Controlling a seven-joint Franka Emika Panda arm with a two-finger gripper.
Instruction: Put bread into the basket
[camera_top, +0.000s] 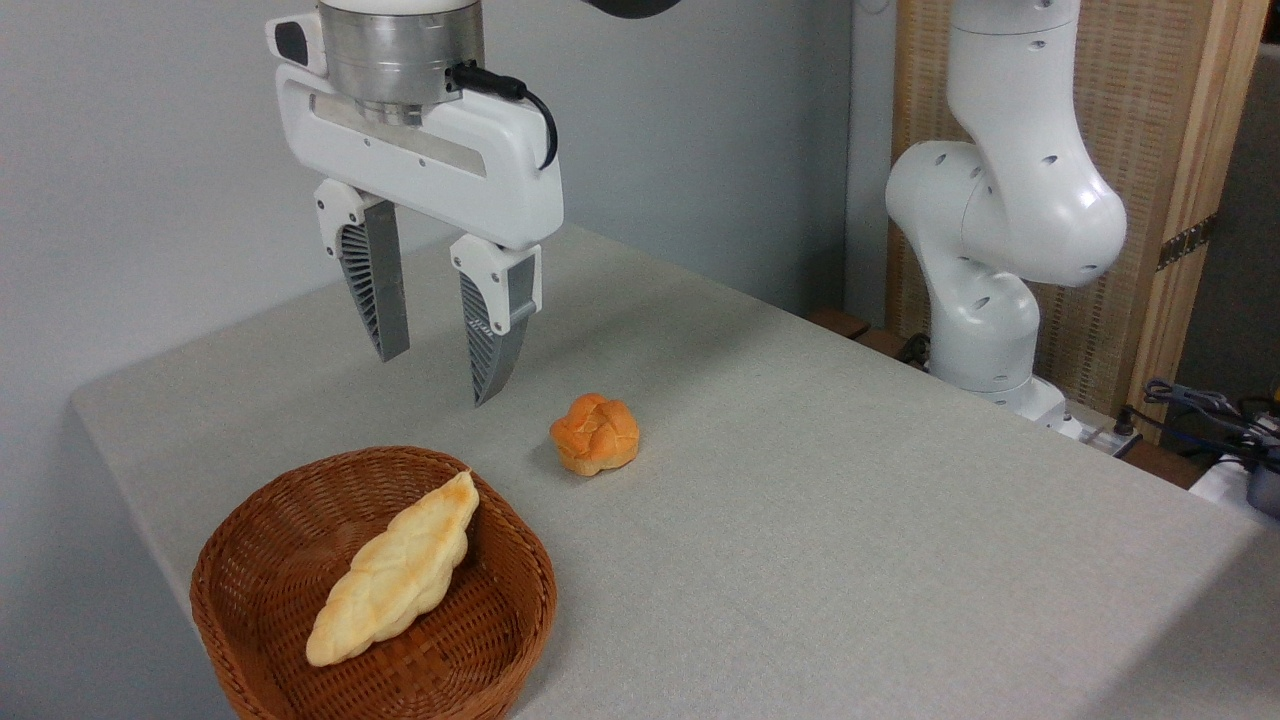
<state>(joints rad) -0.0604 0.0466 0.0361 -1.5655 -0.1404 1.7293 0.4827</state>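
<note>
You see the bread (395, 570) lying inside the basket (250, 545), below the gripper (440, 375), which hangs released and empty.

Grey wall (150, 150), wood-framed woven screen (1150, 120)

Illumination is bright, even and diffuse. The desk (800, 480) surface is uniformly lit, with no blown-out areas. Shadows are soft: a faint dark patch lies on the desk just left of the bun (595, 433), and a soft shadow sits on the desk beside the basket (290, 590) toward the near edge. The basket's inner wall is shaded on its left side. Mild specular highlights show on the white arm (1010, 210) casing and the metal collar above the fingers (375, 285). Focus is sharp on the weave and the desk's texture. The far right corner area is dimmer. No visible edge distortion or motion blur.
</note>
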